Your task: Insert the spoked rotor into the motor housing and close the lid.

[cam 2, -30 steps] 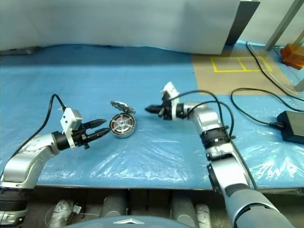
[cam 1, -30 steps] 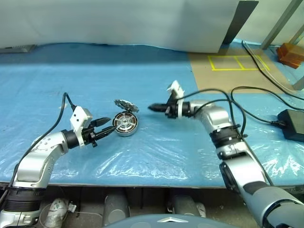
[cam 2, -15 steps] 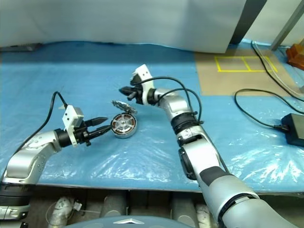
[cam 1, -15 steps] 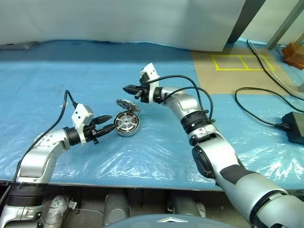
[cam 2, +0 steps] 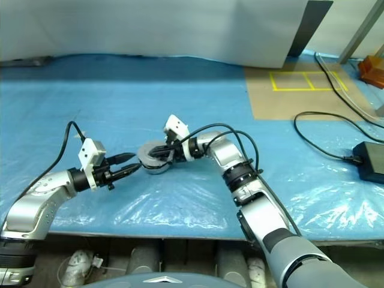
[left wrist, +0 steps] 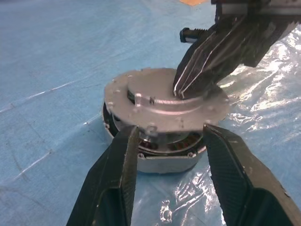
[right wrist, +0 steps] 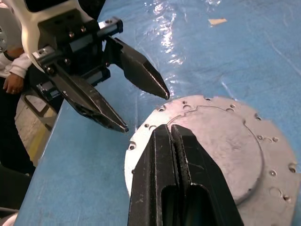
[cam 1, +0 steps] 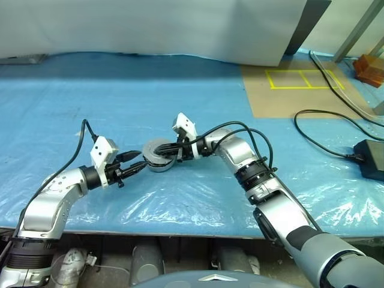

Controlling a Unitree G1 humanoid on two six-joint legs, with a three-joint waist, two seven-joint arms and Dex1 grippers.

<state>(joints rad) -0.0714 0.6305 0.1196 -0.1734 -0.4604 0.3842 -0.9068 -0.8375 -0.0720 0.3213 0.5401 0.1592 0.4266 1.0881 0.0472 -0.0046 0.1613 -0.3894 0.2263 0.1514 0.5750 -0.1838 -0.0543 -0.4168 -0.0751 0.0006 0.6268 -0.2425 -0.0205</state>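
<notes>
In the head views, the motor housing [cam 1: 159,163] is seen on the blue sheet [cam 1: 180,96] with the lid [cam 2: 152,150] on it; the right gripper [cam 1: 170,153], fingers pressed together, rests on the lid. In the left wrist view, the left gripper [left wrist: 171,141] is held partly open just short of the housing. In the right wrist view, the closed fingertips [right wrist: 165,136] lie on the lid's face
</notes>
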